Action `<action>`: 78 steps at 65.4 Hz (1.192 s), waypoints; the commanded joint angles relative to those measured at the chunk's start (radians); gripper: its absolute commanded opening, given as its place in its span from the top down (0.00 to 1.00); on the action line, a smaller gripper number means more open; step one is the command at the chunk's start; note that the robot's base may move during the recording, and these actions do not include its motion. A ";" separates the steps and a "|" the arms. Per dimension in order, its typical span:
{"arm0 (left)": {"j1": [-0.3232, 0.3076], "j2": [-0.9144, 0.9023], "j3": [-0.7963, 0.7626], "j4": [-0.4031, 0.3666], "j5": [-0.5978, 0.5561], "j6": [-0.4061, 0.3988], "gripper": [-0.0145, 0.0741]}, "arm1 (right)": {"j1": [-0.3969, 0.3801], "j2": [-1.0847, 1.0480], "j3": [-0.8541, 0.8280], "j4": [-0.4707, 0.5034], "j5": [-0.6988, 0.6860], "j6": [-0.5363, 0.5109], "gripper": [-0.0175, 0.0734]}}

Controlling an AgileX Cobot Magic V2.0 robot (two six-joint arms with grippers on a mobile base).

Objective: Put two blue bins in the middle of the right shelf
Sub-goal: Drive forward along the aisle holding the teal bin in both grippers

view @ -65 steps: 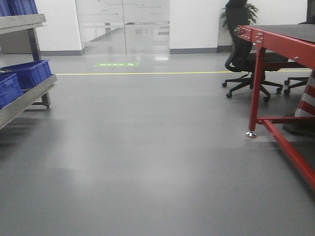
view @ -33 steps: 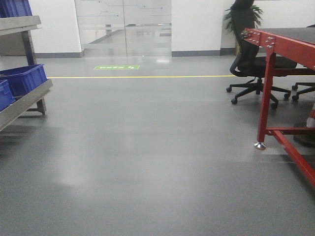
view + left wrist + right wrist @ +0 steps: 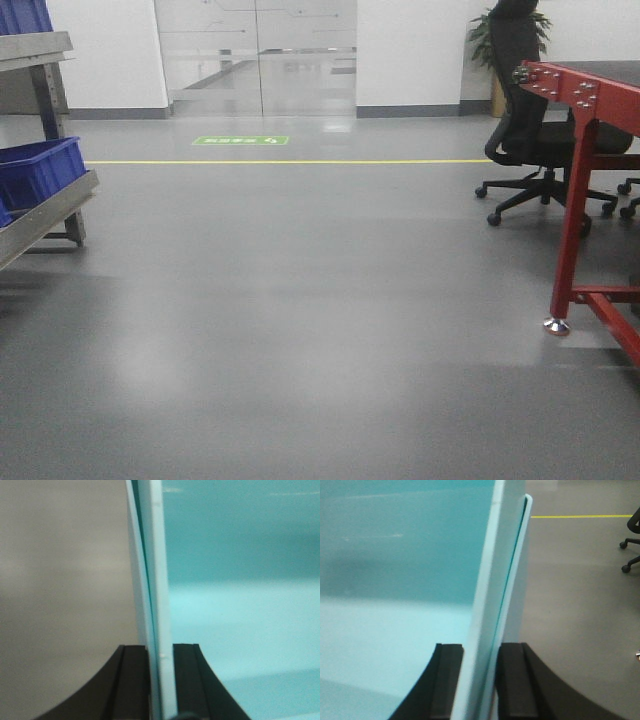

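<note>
Wide grey floor point(image 3: 300, 330) lies open ahead to the glass doors point(image 3: 255, 55). A red desk point(image 3: 580, 150) juts in at the right, a black office chair point(image 3: 535, 140) behind it. At the left, a metal shelf point(image 3: 45, 215) carries a shelved blue bin point(image 3: 40, 170). Close up, the left pincer point(image 3: 160, 652) and the right pincer point(image 3: 481, 650) each clamp a wall of the held bin point(image 3: 240, 580). A yellow line point(image 3: 290, 162) crosses the floor. The green floor label point(image 3: 240, 140) is unreadable.
</note>
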 commanded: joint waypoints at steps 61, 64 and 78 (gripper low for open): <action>-0.001 -0.022 -0.017 -0.020 -0.088 0.005 0.96 | -0.002 -0.024 -0.010 0.024 -0.153 -0.003 0.98; -0.001 -0.022 -0.017 -0.020 -0.088 0.005 0.96 | -0.002 -0.024 -0.010 0.024 -0.153 -0.003 0.98; -0.001 -0.022 -0.017 -0.020 -0.118 0.005 0.96 | -0.002 -0.024 -0.010 0.024 -0.155 -0.003 0.98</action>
